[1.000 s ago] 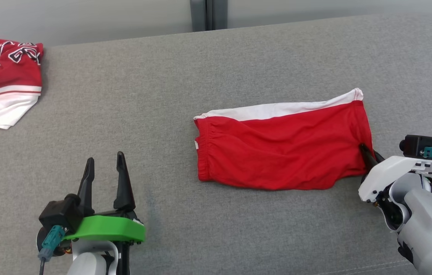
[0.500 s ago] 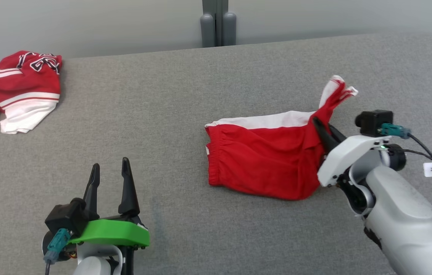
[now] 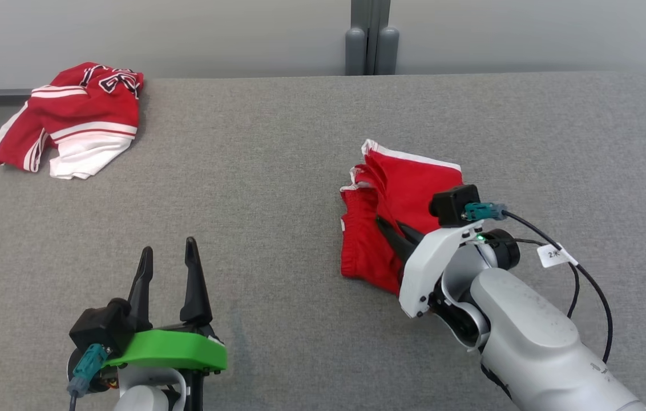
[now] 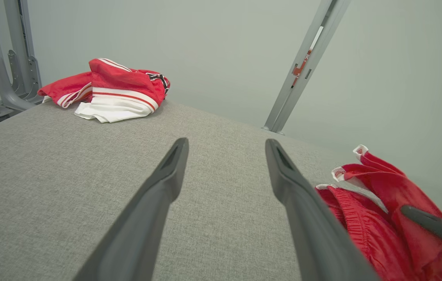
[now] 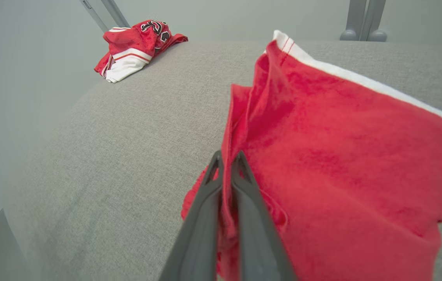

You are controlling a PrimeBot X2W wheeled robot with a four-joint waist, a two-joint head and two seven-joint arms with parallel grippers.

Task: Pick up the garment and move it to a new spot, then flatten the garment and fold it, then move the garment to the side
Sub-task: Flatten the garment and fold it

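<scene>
Garment (image 3: 408, 182), red shorts with white trim, sits bunched right of centre on the grey surface (image 3: 277, 171), one layer doubled over, pinched by the right gripper (image 3: 390, 222); left gripper (image 3: 169, 245) gapes wide, near left.

Left gripper (image 4: 225, 147) spread wide over grey surface (image 4: 49, 175); red shorts (image 4: 361, 218) right, jersey (image 4: 119, 89) far left.
</scene>
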